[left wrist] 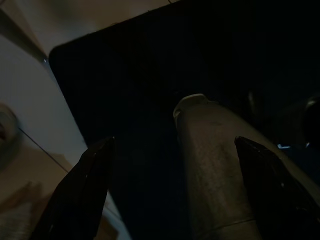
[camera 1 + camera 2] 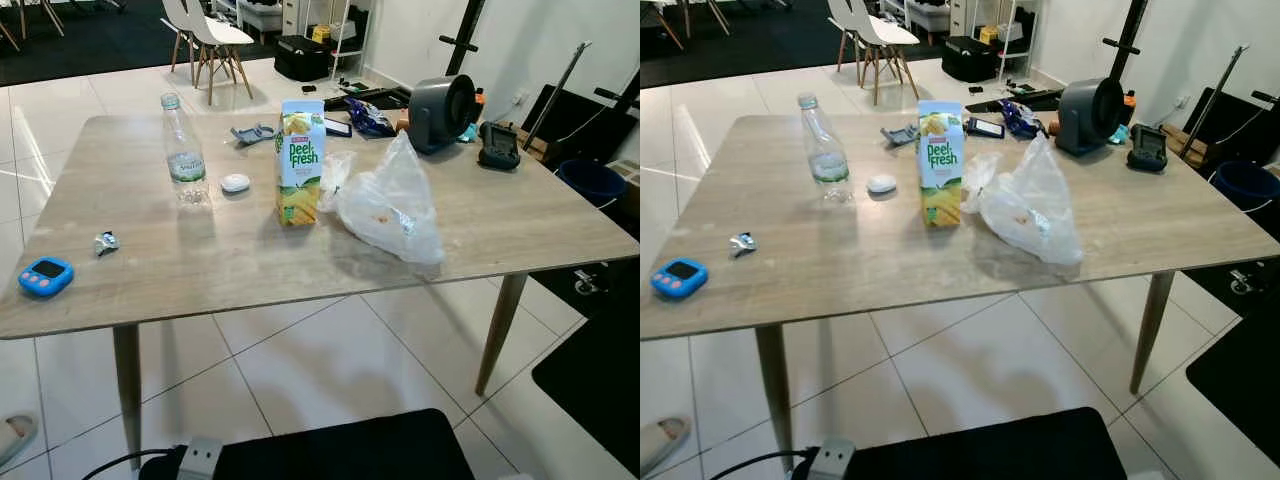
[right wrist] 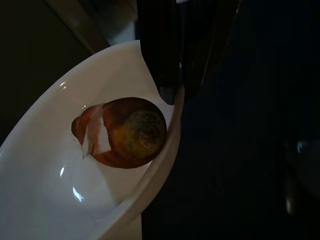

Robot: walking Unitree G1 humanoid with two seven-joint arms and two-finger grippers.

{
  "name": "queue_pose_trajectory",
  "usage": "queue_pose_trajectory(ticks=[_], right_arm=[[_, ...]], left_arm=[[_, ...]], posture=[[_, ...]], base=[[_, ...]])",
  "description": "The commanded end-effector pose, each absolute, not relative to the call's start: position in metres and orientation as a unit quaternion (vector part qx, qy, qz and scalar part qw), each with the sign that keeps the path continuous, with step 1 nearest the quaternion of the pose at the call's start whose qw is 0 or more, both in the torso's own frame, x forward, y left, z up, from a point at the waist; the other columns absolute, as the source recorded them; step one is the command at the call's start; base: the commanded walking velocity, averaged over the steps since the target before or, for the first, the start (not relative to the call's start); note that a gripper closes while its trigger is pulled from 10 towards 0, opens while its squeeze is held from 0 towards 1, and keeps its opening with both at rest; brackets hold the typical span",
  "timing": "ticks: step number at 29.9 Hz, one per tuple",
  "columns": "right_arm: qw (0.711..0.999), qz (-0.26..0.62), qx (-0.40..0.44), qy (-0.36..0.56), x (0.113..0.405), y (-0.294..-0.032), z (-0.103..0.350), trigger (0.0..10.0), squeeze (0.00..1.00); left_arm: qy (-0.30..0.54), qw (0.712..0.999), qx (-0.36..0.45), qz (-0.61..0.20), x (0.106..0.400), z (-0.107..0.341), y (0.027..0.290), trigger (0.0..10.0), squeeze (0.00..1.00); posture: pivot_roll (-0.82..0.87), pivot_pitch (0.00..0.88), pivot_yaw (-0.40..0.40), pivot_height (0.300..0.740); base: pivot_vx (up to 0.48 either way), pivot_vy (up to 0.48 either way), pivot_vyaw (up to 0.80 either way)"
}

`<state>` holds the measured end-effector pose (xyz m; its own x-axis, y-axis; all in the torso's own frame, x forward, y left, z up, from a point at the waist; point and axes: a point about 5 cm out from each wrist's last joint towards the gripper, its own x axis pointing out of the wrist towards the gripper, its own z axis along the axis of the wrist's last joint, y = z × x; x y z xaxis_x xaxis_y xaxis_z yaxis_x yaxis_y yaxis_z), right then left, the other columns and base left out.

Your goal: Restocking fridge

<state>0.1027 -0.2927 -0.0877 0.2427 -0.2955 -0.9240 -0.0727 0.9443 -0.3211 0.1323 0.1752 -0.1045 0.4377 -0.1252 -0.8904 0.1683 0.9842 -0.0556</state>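
Note:
In the right wrist view my right gripper (image 3: 174,91) is shut on the rim of a white bowl (image 3: 45,170). A brown and yellow fruit (image 3: 125,132) with a pale sticker lies inside the bowl. The left wrist view is dark: my left gripper (image 1: 175,192) hangs open, its two black fingers (image 1: 82,192) wide apart over a black mat and a grey limb of the robot. On the wooden table (image 2: 150,280) ahead stand a yellow and green juice carton (image 2: 300,162) and a clear water bottle (image 2: 184,152), with a crumpled clear plastic bag (image 2: 392,205) beside the carton.
A blue timer (image 2: 45,276) and a foil scrap (image 2: 106,242) lie near the table's front left edge. A small white object (image 2: 235,182) sits by the bottle. A grey fan (image 2: 442,100) and gadgets crowd the far side. White chairs (image 2: 205,35) stand beyond; tiled floor lies under the table.

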Motion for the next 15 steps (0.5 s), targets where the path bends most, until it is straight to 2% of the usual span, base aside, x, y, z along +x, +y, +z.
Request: queue_pose_trajectory(ticks=[1,15], right_arm=[[0.762,-0.076,-0.151,0.625,0.0908,-0.2957,-0.0894,10.0,0.00],[0.764,-0.076,-0.142,0.625,0.0925,-0.2907,-0.0911,10.0,0.00]], left_arm=[[0.553,0.827,0.008,-0.103,0.1144,-0.1113,0.1639,10.0,0.00],[0.552,0.827,0.019,-0.104,0.1172,-0.1103,0.1674,10.0,0.00]], posture=[[0.01,0.000,-0.065,0.740],[0.01,0.000,-0.053,0.740]], base=[[0.000,0.000,-0.78],[0.000,0.000,-0.78]])
